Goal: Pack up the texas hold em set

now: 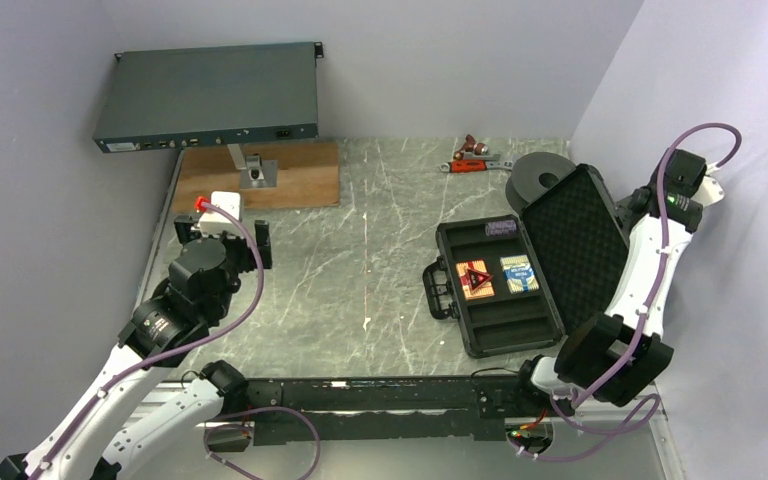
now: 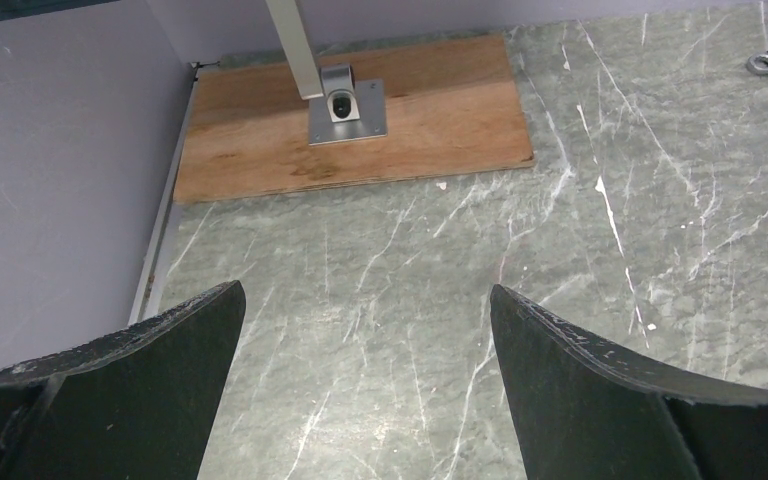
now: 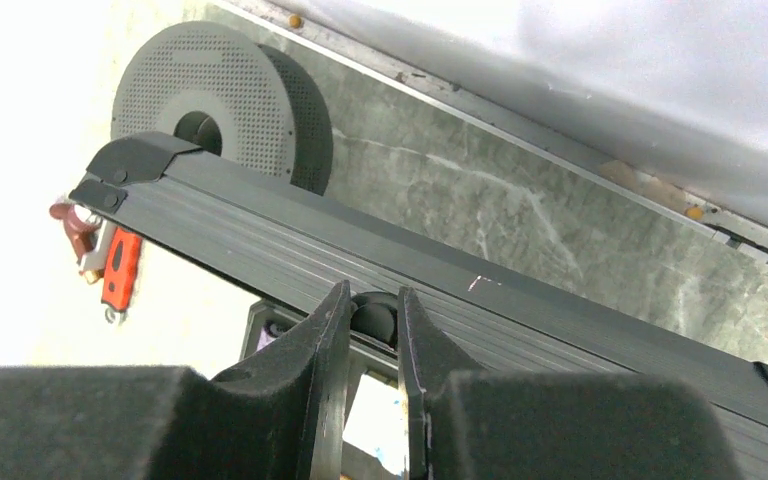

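Left pincer: fully spread, empty, above the worktop.

Case: right of centre, open.

Tray contents:
- purple chip stack
- red card box under red triangle
- blue-white card box

Right pincer: nearly closed, gripping the edge, at the back of the lid.

Likely hazards: tips slipping off the lid; lid slamming and jolting the contents.

Both arms: white links, black joint housings. Purple cable loops along left arm and right arm. Green light at right wrist. Fingers black, wedge-shaped, edges scuffed.
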